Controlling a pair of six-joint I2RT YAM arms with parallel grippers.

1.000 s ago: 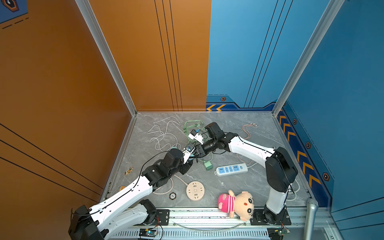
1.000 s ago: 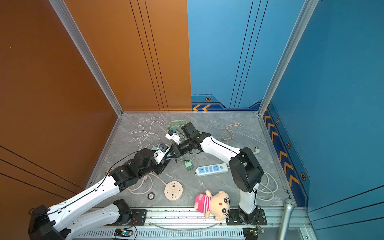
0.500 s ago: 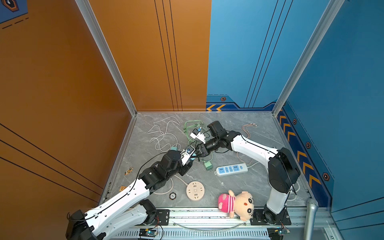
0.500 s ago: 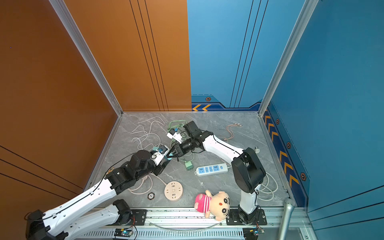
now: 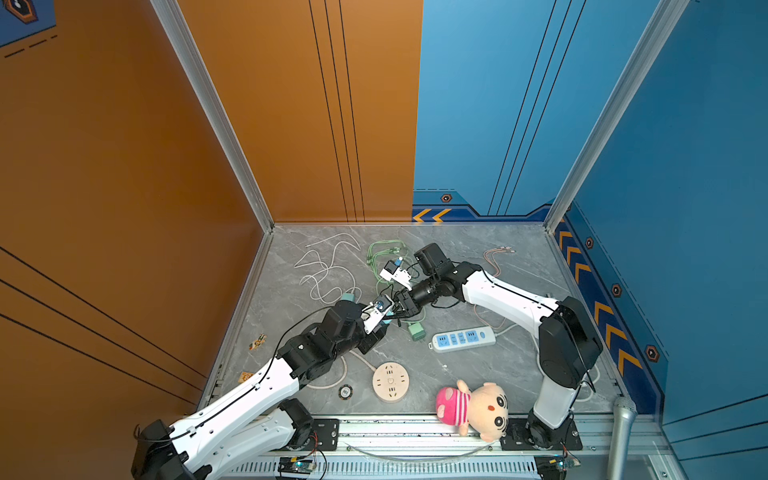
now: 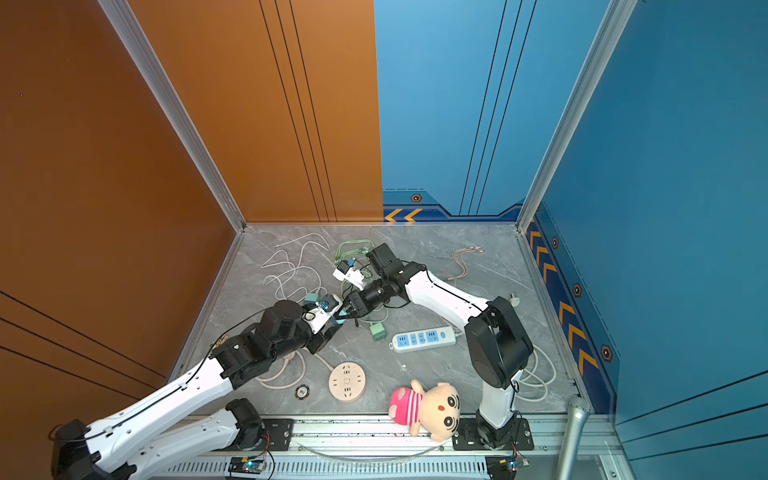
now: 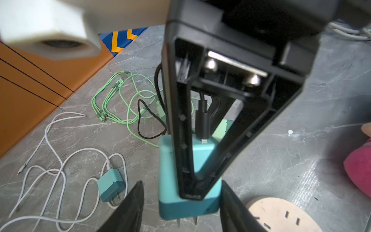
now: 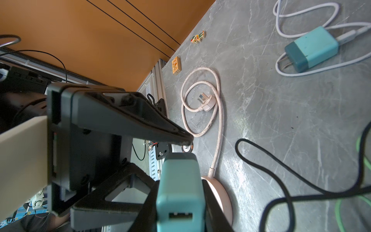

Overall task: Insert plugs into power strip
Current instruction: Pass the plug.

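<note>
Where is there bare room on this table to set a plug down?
Bare: between the power strip and the doll; also the far right corner past the pink cable. Crowded: the middle, among green cables and white cable.

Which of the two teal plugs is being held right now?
The teal plug clamped between the right gripper fingers. The other teal plug lies free on its side on the table, with a white cable attached.
</note>
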